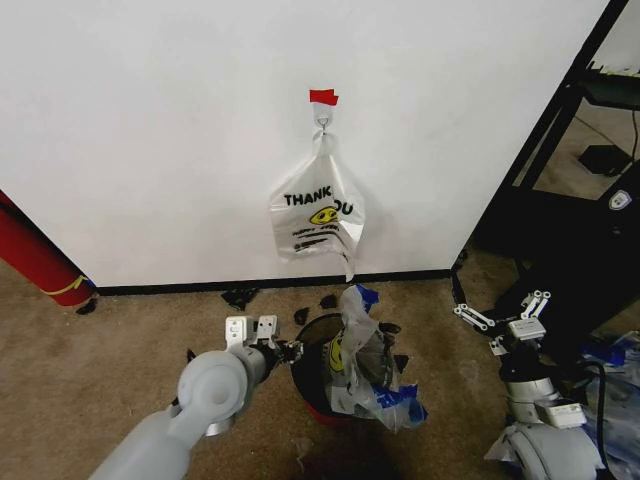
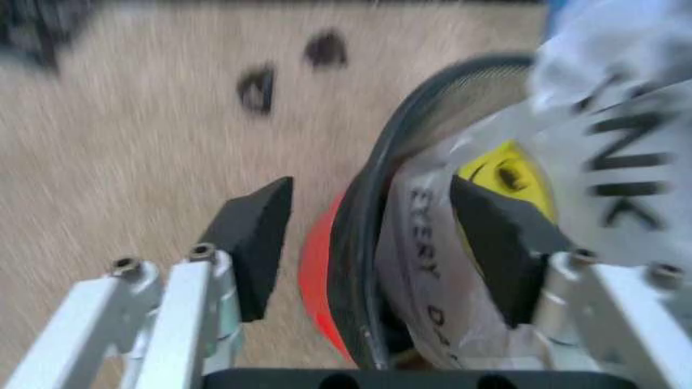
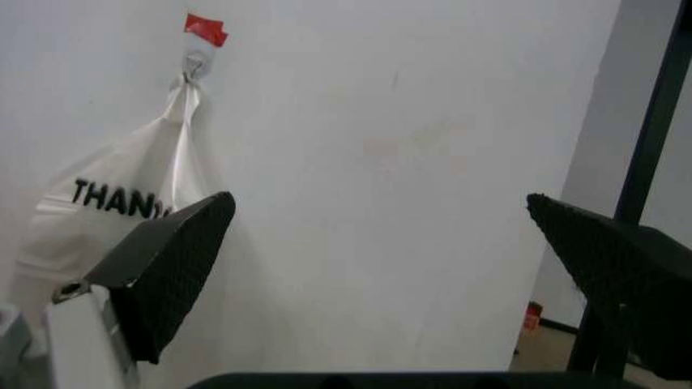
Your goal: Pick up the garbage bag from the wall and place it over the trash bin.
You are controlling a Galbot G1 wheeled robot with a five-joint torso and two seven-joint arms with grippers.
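The garbage bag (image 1: 362,352), crinkly white plastic with blue strips and a yellow smiley, lies bunched in and over the trash bin (image 1: 312,340), spilling down its right side. The bin has a black rim, dark mesh walls and a red base. My left gripper (image 1: 262,335) is open at the bin's left side. In the left wrist view the left gripper (image 2: 378,219) straddles the bin rim (image 2: 362,243), one pad outside and the other against the garbage bag (image 2: 605,162) inside. My right gripper (image 1: 505,310) is open, off to the right and apart from the bin.
A white "THANK YOU" smiley bag (image 1: 318,212) hangs from a wall hook under red tape (image 1: 323,97); it also shows as the smiley bag (image 3: 119,203) in the right wrist view. Black scraps (image 1: 240,297) litter the carpet. A red cylinder (image 1: 40,258) leans at left; a black frame (image 1: 560,150) stands at right.
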